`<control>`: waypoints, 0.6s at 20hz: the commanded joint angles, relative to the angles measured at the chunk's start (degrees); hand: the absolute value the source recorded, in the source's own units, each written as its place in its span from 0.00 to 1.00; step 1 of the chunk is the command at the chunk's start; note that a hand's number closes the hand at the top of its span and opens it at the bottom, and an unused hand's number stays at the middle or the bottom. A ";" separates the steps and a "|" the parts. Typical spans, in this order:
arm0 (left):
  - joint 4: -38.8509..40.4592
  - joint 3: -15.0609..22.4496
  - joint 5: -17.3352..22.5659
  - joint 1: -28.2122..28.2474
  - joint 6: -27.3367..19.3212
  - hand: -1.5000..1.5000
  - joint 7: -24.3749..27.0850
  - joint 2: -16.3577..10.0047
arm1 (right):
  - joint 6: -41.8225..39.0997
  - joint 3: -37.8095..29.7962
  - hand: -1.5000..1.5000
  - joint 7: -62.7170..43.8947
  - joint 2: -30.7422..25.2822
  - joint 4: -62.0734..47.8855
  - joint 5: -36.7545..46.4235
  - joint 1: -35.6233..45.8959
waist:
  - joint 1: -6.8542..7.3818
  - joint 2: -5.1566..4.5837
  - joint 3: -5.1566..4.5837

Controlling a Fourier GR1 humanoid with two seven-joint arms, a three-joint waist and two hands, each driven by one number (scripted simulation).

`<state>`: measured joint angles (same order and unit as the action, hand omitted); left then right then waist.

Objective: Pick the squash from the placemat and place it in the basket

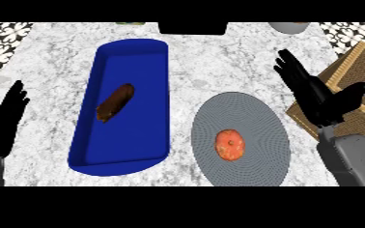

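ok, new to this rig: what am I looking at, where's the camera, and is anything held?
One camera on a humanoid robot's head, looking steeply down at a marble counter. The black shapes are its hands: left hand at the left edge, right hand at the right, in front of a wicker basket. Both are open; nothing is held. A long blue tray holds a brown oblong item. Beside it a round grey placemat carries the orange squash, which goes in the basket.

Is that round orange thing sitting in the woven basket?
No, the round orange thing lies on the grey round mat, apart from the woven basket at the view's right edge.
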<state>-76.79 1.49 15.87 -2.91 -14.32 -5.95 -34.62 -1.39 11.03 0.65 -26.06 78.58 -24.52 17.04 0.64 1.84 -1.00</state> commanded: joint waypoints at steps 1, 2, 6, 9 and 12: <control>-0.79 0.78 0.19 2.05 0.17 0.50 0.35 3.66 | 2.87 -2.75 1.00 0.32 1.08 1.80 1.00 1.85 | -0.45 -1.74 0.99; -0.54 2.07 1.27 3.49 1.02 0.50 -0.16 5.27 | 7.24 -2.05 1.00 1.04 3.74 5.56 1.78 1.09 | -0.70 -1.60 0.96; 3.12 8.74 2.30 5.58 3.17 0.50 -3.86 11.79 | 20.16 -2.90 1.00 9.76 13.17 7.25 6.46 3.44 | -1.20 -1.81 0.88; 2.45 10.97 1.22 4.95 4.46 0.50 -4.73 12.14 | 23.24 11.92 1.00 10.79 20.60 5.40 18.20 6.03 | 0.79 -2.02 0.91; 2.22 10.79 2.10 6.63 6.52 0.50 -4.02 11.58 | 34.94 17.36 0.00 4.33 23.91 0.77 29.36 7.86 | 0.84 -1.77 0.76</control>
<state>-76.49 10.04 16.85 0.64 -10.35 -8.32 -24.48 22.51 21.64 7.51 -8.48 82.44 -5.66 22.85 1.05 0.39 0.21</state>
